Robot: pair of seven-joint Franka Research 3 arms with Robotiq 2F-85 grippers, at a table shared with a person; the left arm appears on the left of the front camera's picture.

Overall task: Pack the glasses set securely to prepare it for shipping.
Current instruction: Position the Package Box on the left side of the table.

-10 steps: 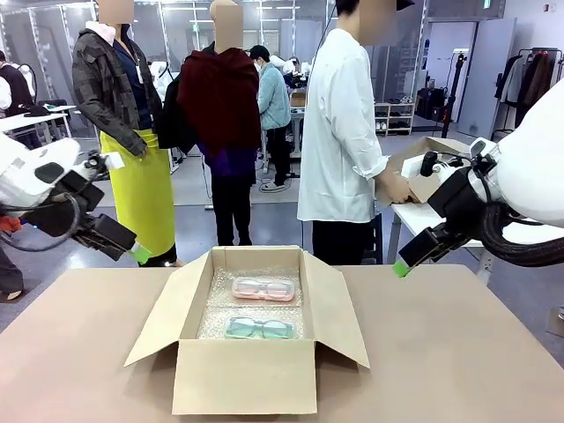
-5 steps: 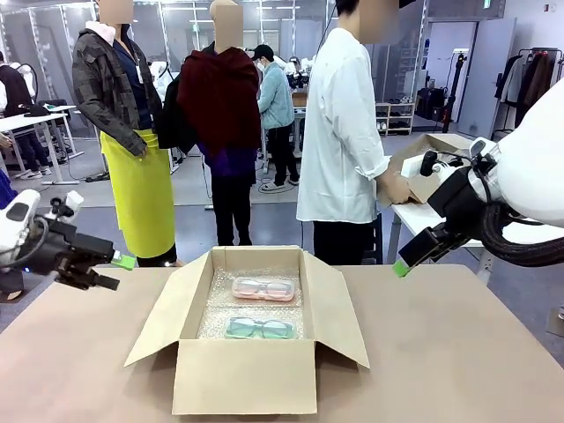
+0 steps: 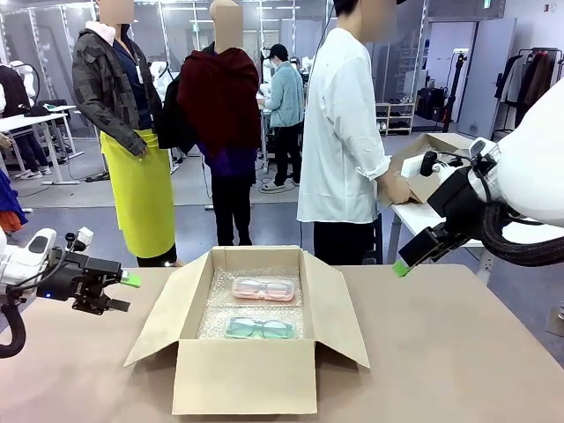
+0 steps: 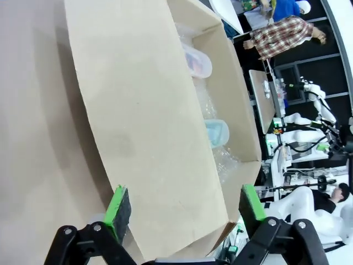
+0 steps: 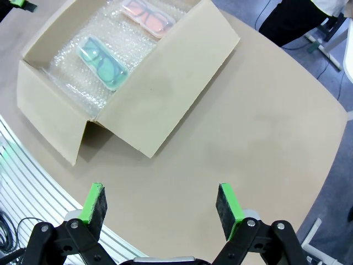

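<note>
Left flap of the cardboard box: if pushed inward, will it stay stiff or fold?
Likely folds at its crease: the left flap is thin board, splayed free. The cardboard box holds only small cases, so may slide.

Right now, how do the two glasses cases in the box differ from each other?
Colour: the pink case is pale pink, while the mint green case is pale green.
Place: the pink case lies toward the far wall of the cardboard box, and the mint green case lies nearer the front wall.
Shared: both are oblong and translucent with frames showing inside. They lie flat, parallel and apart on the bubble wrap.
</note>
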